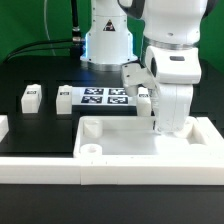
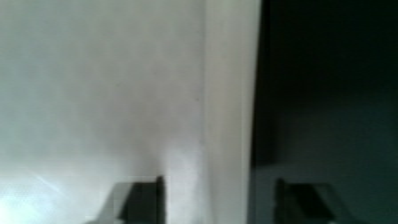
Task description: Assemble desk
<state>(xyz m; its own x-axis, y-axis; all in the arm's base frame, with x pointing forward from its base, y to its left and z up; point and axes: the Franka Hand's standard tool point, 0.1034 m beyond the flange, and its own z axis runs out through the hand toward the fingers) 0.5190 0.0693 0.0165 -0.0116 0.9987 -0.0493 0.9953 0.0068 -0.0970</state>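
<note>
The white tray-like tabletop (image 1: pixel 120 145) lies at the table's front with its raised rim up and round sockets in the corners. My gripper (image 1: pixel 166 127) reaches down over its far rim near the exterior view's right corner. In the wrist view the rim wall (image 2: pixel 228 110) runs between my two dark fingers (image 2: pixel 139 200), with a gap on each side, so the gripper (image 2: pixel 222 202) is open and straddles it. Two white legs (image 1: pixel 30 97) (image 1: pixel 65 97) lie at the exterior view's left. Another leg (image 1: pixel 145 96) shows partly behind the gripper. The fourth leg is hidden.
The marker board (image 1: pixel 105 97) lies flat behind the tabletop, in front of the robot base (image 1: pixel 105 45). Low white border rails run along the front (image 1: pixel 110 178), the exterior view's left (image 1: pixel 3 126) and right (image 1: pixel 214 130). The table is black.
</note>
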